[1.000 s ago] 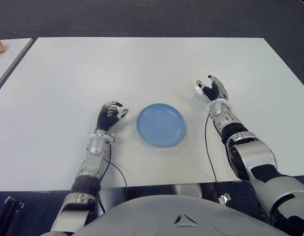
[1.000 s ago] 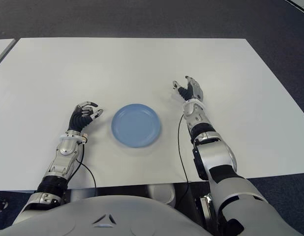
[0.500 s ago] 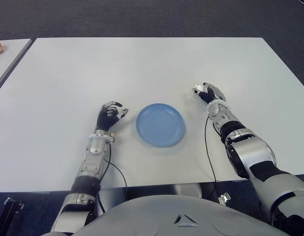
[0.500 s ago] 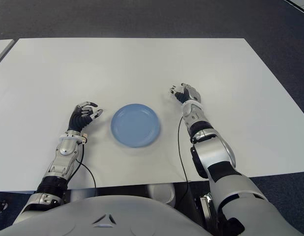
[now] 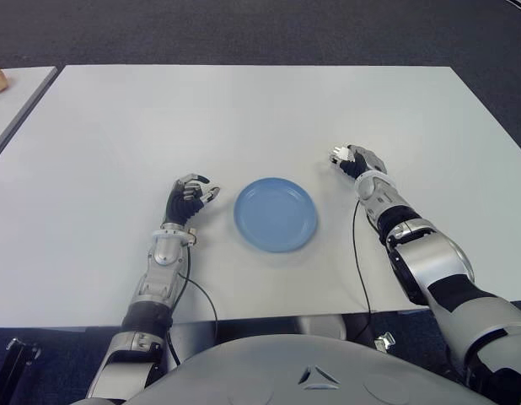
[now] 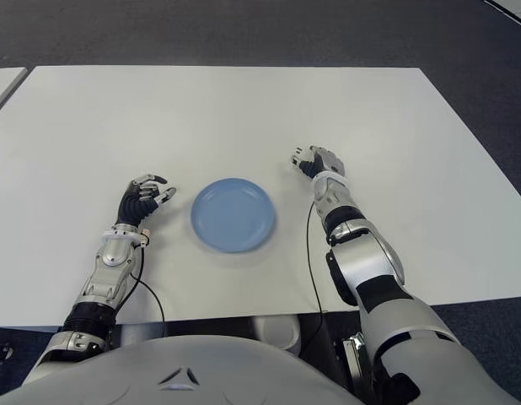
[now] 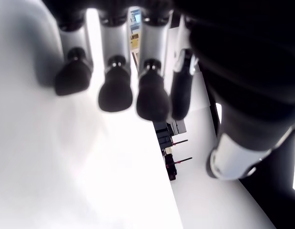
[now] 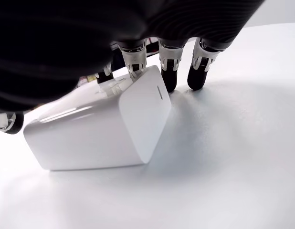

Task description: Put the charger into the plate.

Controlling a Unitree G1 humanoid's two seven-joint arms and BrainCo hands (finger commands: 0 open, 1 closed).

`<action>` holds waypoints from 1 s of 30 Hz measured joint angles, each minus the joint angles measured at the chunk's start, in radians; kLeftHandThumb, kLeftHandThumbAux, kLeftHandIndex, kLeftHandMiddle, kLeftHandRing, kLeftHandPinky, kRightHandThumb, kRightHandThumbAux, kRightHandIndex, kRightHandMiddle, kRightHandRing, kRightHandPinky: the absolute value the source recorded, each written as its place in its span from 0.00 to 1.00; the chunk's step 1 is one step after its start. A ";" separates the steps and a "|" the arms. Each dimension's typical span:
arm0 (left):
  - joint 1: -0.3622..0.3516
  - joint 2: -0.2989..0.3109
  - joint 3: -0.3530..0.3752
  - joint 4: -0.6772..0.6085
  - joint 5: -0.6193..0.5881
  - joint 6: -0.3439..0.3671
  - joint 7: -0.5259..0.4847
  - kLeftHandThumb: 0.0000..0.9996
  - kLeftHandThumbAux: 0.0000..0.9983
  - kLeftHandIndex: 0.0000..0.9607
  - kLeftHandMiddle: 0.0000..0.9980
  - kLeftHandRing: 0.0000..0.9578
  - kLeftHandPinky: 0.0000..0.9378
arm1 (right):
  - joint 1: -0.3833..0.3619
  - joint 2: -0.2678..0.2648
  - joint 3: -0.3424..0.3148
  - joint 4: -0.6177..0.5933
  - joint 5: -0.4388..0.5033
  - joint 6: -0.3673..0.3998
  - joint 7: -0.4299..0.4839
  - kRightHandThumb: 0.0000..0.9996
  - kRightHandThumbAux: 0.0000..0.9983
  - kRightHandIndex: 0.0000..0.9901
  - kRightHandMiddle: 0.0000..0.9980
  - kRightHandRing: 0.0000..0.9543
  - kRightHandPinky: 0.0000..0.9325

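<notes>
I am seeing my right robot hand (image 5: 355,160) holding its fingers (image 8: 167,71) open around the small white box-shaped charger (image 8: 97,126), which is sitting on the white tabletop (image 5: 244,118) well right of the round blue plate (image 5: 276,213). My left robot hand (image 5: 188,198) is hovering half-curled, holding nothing, left of the plate.

Bare table (image 5: 319,181) between charger (image 8: 97,121) and plate (image 5: 276,213), seemingly.

One blue plate (image 5: 276,213), one white charger (image 8: 97,124), one white table (image 5: 201,110), two hands.
</notes>
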 measured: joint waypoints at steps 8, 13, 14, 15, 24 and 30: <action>0.003 0.000 0.000 -0.006 -0.001 0.000 0.000 0.71 0.72 0.46 0.79 0.82 0.84 | 0.004 0.001 0.071 0.004 -0.054 0.043 0.012 0.60 0.22 0.00 0.00 0.00 0.00; 0.005 0.000 0.000 -0.008 -0.001 0.001 0.000 0.71 0.72 0.46 0.79 0.82 0.85 | 0.005 0.006 0.111 0.005 -0.089 0.084 0.014 0.62 0.24 0.00 0.00 0.00 0.00; 0.005 0.000 0.000 -0.008 -0.001 0.001 0.000 0.71 0.72 0.46 0.79 0.82 0.85 | 0.005 0.008 0.119 0.005 -0.095 0.091 0.014 0.63 0.24 0.00 0.00 0.00 0.00; 0.005 0.000 0.000 -0.008 0.000 0.001 0.000 0.71 0.72 0.46 0.79 0.82 0.85 | 0.005 0.009 0.126 0.005 -0.101 0.098 0.014 0.63 0.24 0.00 0.00 0.00 0.00; 0.005 0.000 0.000 -0.008 0.004 0.000 0.001 0.71 0.72 0.46 0.79 0.82 0.84 | 0.008 0.012 0.156 0.004 -0.124 0.125 0.014 0.65 0.27 0.00 0.00 0.00 0.00; 0.005 0.000 0.000 -0.008 0.007 0.000 0.003 0.71 0.72 0.46 0.79 0.81 0.83 | 0.013 0.011 0.160 0.003 -0.128 0.125 -0.004 0.70 0.32 0.00 0.00 0.00 0.00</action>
